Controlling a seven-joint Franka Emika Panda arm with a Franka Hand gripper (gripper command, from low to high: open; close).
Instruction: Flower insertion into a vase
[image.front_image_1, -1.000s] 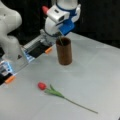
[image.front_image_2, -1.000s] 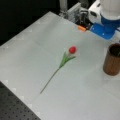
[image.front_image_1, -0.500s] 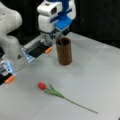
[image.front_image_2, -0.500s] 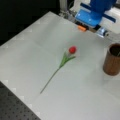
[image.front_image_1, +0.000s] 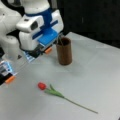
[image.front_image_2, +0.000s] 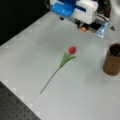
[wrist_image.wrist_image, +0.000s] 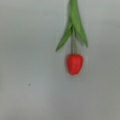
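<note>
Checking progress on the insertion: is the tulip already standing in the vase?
No. In a front view the red tulip lies flat on the table, apart from the brown vase.

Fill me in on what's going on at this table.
A Franka arm is working on putting a flower into a vase. The red tulip lies flat on the white table, untouched, and the wrist view looks straight down on it. The brown vase stands upright, apart from the flower. The gripper's fingers are visible in both front views.
</note>
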